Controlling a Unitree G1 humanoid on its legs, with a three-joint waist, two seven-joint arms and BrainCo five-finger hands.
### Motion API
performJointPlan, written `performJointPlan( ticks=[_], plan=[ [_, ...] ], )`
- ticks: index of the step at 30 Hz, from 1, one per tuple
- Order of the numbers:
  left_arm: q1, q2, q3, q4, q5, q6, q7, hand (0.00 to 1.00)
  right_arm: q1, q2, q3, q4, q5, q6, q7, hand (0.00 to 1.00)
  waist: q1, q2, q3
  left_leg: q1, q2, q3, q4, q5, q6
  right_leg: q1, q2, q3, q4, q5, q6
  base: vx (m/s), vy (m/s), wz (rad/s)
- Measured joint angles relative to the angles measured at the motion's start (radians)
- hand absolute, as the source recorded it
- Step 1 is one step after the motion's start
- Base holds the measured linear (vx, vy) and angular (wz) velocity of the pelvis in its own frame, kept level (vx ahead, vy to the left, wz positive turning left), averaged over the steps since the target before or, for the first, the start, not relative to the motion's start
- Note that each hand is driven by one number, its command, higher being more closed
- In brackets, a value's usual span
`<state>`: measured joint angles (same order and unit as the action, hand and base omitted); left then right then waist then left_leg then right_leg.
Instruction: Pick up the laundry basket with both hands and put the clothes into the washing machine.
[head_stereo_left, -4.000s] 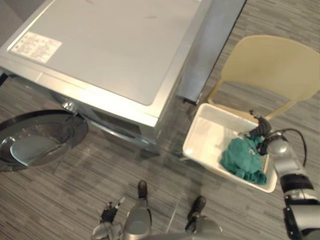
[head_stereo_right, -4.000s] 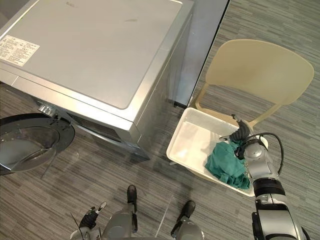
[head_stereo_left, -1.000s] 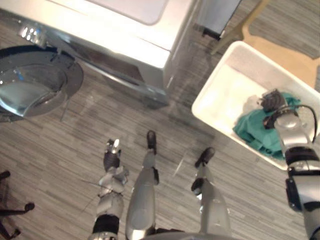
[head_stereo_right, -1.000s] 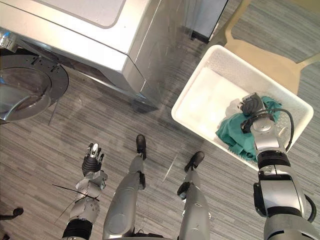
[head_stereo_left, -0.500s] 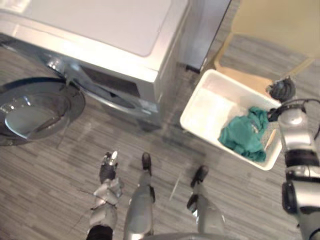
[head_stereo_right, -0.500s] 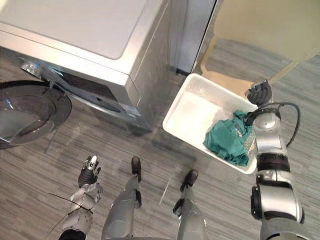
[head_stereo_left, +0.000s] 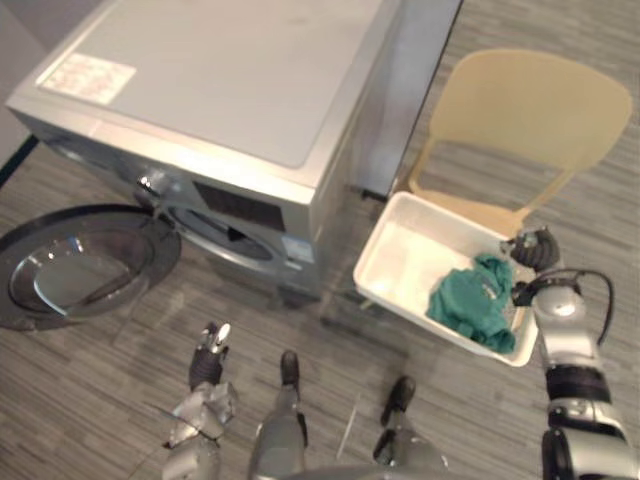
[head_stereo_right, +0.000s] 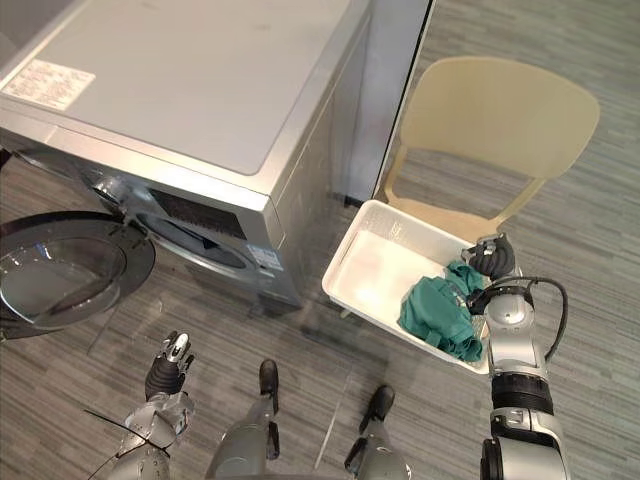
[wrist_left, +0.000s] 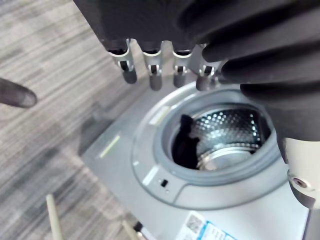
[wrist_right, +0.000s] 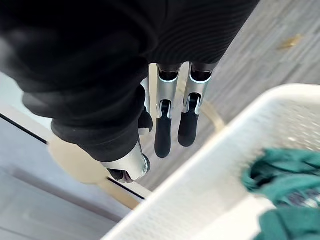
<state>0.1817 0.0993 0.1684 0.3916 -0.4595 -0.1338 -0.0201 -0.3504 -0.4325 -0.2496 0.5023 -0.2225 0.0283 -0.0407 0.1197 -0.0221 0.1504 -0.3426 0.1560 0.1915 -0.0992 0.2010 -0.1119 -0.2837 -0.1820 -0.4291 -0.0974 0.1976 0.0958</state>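
Right robot hand (head_stereo_left: 535, 248): fingers (wrist_right: 163, 134) straight and loose, nothing held. Hovers just above the far corner of the laundry basket (head_stereo_left: 405, 258), rim just past the fingertips. Judged as lined up for a grasp on that edge; contact not yet made.

Left robot hand (head_stereo_left: 207, 356): low, well apart from the basket, fingers (wrist_left: 129, 75) straight, empty. Points towards the washing machine (head_stereo_left: 230, 90), with the open drum (wrist_left: 227, 135) straight ahead of it. Not placed for a two-handed lift; needs to cross to the basket's near side first.

Laundry basket: white, set at the front of the chair (head_stereo_left: 530, 110), apparently on its seat; cannot confirm. Raised position probably chosen to bring the rim within reach without a deep bend.

Clothes (head_stereo_left: 468, 306): one teal bundle, heaped in the basket end closest to the right robot hand, just below and inward of it. Other end of the basket bare. Load off-centre, so expect a tilt towards the right robot hand on lifting.

Door (head_stereo_left: 85, 272): swung fully open ahead of the left robot hand, lying low, which leaves the drum mouth free for loading.

Task status: lift not begun, clothes not transferred.
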Motion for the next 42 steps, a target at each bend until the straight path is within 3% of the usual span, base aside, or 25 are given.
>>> performJointPlan(
  ticks=[5, 9, 14, 23, 29, 35, 42],
  plan=[
    [-0.004, 0.002, 0.000, -0.019, -0.002, 0.000, 0.003, 0.00, -0.095, -0.004, 0.072, 0.172, 0.059, 0.014, 0.039, 0.00, 0.000, -0.004, 0.082, -0.039, 0.000, -0.001, 0.003, 0.014, 0.010, -0.040, 0.001, 0.004, 0.000, 0.019, -0.006, -0.03, -0.008, -0.03],
    [-0.017, 0.004, 0.000, -0.050, -0.008, -0.004, 0.022, 0.00, -0.292, -0.056, 0.114, 0.301, 0.103, 0.017, 0.040, 0.00, 0.004, -0.005, 0.160, -0.087, -0.001, -0.002, 0.004, 0.026, 0.009, -0.091, 0.001, 0.008, 0.001, 0.033, -0.013, -0.04, -0.007, -0.03],
    [-0.067, 0.006, 0.001, -0.050, -0.030, -0.005, 0.049, 0.00, -0.413, -0.086, 0.167, 0.317, 0.116, 0.016, 0.039, 0.00, 0.007, -0.003, 0.230, -0.140, -0.004, -0.019, 0.004, 0.041, 0.017, -0.134, 0.000, -0.006, 0.004, 0.036, -0.016, 0.00, 0.006, 0.05],
    [-0.133, 0.026, -0.002, -0.092, -0.101, -0.029, 0.065, 0.00, -0.477, -0.101, 0.235, 0.344, 0.114, 0.015, 0.020, 0.00, 0.006, -0.003, 0.297, -0.192, -0.019, -0.041, 0.004, 0.044, 0.020, -0.177, -0.014, -0.018, 0.009, 0.034, -0.013, 0.00, 0.044, 0.06],
    [-0.164, 0.028, -0.039, -0.093, -0.119, -0.029, 0.065, 0.00, -0.527, -0.147, 0.276, 0.395, 0.099, -0.021, -0.001, 0.00, 0.004, -0.005, 0.304, -0.220, -0.017, -0.040, 0.004, 0.044, 0.020, -0.205, -0.011, -0.015, 0.009, 0.035, -0.014, -0.01, 0.031, -0.02],
    [-0.196, 0.029, -0.090, -0.079, -0.119, -0.027, 0.063, 0.00, -0.578, -0.165, 0.332, 0.464, -0.064, -0.024, 0.025, 0.00, 0.004, -0.005, 0.304, -0.227, -0.017, -0.042, 0.004, 0.044, 0.020, -0.211, -0.011, -0.016, 0.008, 0.035, -0.013, 0.00, 0.041, 0.00],
    [-0.204, 0.015, -0.098, -0.070, -0.138, -0.026, 0.063, 0.00, -0.604, -0.204, 0.347, 0.464, -0.100, -0.054, 0.022, 0.00, 0.005, -0.006, 0.304, -0.280, -0.017, -0.050, 0.003, 0.041, 0.014, -0.262, -0.011, -0.017, 0.008, 0.034, -0.014, -0.04, 0.051, 0.00]
  ],
)
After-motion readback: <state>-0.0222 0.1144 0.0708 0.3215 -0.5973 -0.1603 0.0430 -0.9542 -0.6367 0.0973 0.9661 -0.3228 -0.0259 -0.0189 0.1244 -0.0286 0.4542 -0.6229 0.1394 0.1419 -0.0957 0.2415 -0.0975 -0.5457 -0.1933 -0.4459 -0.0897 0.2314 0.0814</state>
